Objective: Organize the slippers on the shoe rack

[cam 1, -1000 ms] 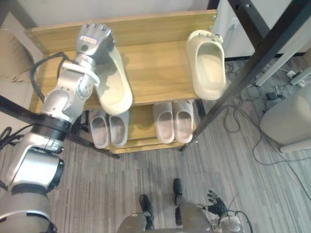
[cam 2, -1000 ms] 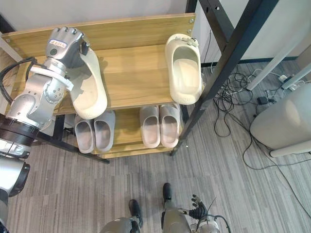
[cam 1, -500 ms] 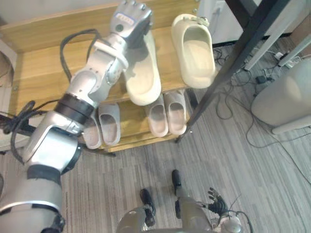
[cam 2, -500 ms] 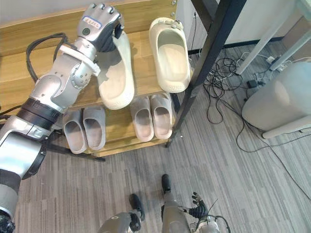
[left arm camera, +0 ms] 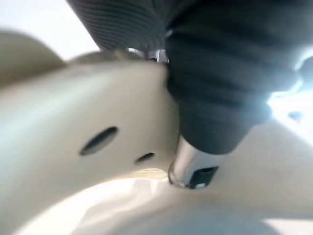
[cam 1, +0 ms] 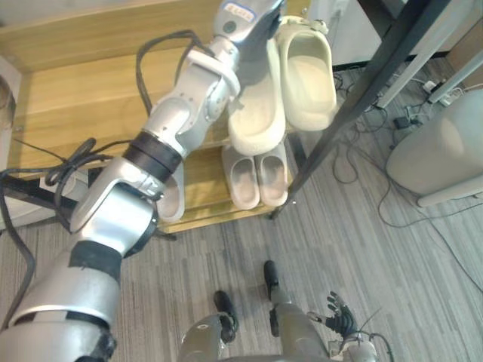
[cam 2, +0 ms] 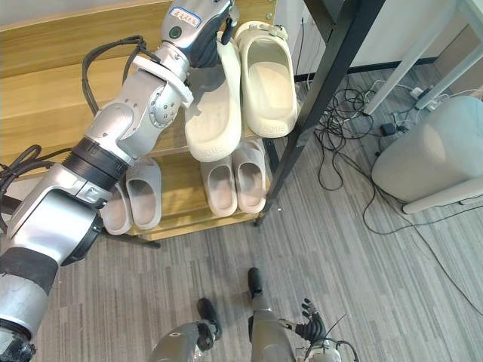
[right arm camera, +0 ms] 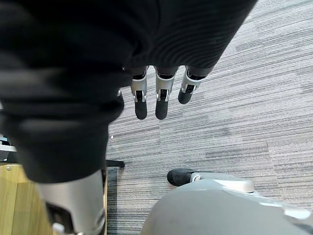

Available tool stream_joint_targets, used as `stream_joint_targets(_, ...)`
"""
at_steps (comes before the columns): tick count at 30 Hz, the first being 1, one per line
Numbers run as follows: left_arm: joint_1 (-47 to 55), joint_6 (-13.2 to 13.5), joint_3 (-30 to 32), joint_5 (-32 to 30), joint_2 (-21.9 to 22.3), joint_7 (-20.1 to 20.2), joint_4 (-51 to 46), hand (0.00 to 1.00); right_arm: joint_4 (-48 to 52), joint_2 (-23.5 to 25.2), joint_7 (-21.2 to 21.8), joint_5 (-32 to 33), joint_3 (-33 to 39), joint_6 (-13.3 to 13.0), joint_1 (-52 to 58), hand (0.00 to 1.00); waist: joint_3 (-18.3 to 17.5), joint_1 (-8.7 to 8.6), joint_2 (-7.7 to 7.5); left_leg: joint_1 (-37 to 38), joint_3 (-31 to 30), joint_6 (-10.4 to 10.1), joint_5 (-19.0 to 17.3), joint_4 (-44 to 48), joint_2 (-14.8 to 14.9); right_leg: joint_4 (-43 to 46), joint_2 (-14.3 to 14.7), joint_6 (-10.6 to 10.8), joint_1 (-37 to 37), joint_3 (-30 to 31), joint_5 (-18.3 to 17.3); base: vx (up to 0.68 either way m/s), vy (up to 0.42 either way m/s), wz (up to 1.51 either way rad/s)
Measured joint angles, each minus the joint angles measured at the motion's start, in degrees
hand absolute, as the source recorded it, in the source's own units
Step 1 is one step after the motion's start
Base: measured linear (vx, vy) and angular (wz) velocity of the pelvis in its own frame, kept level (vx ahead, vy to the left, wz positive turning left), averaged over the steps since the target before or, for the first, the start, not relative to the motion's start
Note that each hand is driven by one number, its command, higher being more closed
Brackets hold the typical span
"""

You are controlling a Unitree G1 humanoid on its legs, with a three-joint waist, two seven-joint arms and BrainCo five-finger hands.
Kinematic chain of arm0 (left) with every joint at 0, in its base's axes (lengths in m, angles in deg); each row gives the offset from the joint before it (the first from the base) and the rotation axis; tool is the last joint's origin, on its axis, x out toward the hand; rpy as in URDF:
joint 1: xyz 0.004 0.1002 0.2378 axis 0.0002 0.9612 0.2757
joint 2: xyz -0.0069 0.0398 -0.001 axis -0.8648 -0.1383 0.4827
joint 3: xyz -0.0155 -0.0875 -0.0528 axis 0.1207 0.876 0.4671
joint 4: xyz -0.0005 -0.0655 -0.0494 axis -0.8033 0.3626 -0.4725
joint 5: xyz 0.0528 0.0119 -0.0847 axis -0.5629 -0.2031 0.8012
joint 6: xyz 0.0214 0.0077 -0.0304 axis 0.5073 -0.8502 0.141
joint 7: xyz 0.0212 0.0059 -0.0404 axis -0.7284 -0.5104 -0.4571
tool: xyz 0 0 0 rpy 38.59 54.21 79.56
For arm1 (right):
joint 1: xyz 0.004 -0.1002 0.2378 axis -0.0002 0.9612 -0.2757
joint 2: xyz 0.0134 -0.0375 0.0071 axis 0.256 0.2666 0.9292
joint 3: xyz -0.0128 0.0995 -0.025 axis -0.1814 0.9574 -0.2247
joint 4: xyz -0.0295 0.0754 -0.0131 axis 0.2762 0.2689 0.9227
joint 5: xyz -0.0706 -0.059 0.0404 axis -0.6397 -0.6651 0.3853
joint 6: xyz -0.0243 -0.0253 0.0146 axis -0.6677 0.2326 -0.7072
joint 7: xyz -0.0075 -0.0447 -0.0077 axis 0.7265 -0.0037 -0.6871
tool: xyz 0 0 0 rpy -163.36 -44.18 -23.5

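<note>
Silver fingers of the left hand [cam 2: 195,23] curl round the far end of a cream slipper [cam 2: 215,113]. Its near end overhangs the top shelf of the wooden shoe rack [cam 2: 53,98], just beside a second cream slipper [cam 2: 268,75]. The right hand [right arm camera: 156,95] hangs low over the floor [right arm camera: 234,117], fingers relaxed.

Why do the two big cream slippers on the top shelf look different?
The held slipper is gripped at its far end by the left robot hand; the other slipper lies free. The held slipper is upright, opening up, like the other slipper. The held slipper sticks out past the top shelf edge, more than the other slipper. Both are cream, the same shape, side by side.
</note>
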Motion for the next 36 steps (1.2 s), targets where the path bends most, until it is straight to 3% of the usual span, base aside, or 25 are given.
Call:
stream_joint_targets(20, -0.6, -1.1, 2.8, 0.9, 3.9, 0.0, 4.9, 0.0, 0.0, 0.4, -0.2, 0.5, -0.2, 0.0, 0.3, 0.0, -2.0, 0.12, -0.39, -1.5, -0.4, -0.2, 0.2, 0.9, 1.3, -0.2, 0.9, 0.3, -0.9, 0.0, 1.8, 0.0, 0.006, 0.0)
stream_joint_targets(25, -0.7, -1.7, 4.6, 0.9, 3.7, 0.0, 5.8, 0.0, -0.1, 0.0, -0.4, 0.6, -1.3, 0.0, 0.0, 0.0, -2.2, 0.19, -0.58, -1.8, -0.3, -0.9, 0.7, 0.8, 3.1, -0.3, 2.5, 0.5, -1.4, 0.2, 3.6, 0.0, -0.023, -0.05)
stream_joint_targets(32, -0.9, -2.4, 6.9, 1.9, 3.6, 0.1, 6.3, 0.0, -0.2, 0.0, -0.4, 2.0, -2.0, 0.0, -0.7, 0.0, -2.6, 0.22, -1.34, -2.4, 0.0, -2.2, 1.5, 0.0, 3.4, -0.7, 3.0, 0.5, -2.3, 0.6, 3.5, 0.01, -0.004, 0.01)
stream_joint_targets(34, -1.3, -2.5, 8.0, 3.1, 3.7, 0.1, 6.3, 0.0, -0.2, 0.4, -0.4, 2.1, -2.6, 0.0, -0.9, 0.0, -3.2, 0.13, -2.31, -3.5, 0.0, -2.3, 2.0, -0.2, 3.2, -0.6, 2.6, 1.2, -3.4, 0.4, 2.3, 0.0, 0.0, 0.09)
stream_joint_targets(35, -1.4, -2.5, 8.4, 3.3, 3.8, 0.1, 6.3, 0.0, -0.4, 0.9, -0.4, 2.1, -2.8, 0.2, -1.0, 0.0, -3.9, -0.12, -3.58, -4.2, 0.1, -2.6, 2.2, 0.1, 2.5, -0.5, 2.0, 0.1, -3.9, 0.3, -0.6, 0.02, -0.017, 0.15)
stream_joint_targets(36, -1.4, -2.6, 8.7, 3.9, 3.8, 0.0, 6.4, 0.0, -0.4, 1.2, -0.4, 2.1, -2.8, 0.3, -1.5, 0.0, -3.9, -0.25, -3.71, -4.5, -0.1, -2.8, 2.3, 0.7, 2.7, -0.3, 2.0, -0.3, -4.1, -0.2, -0.6, 0.04, -0.012, 0.19)
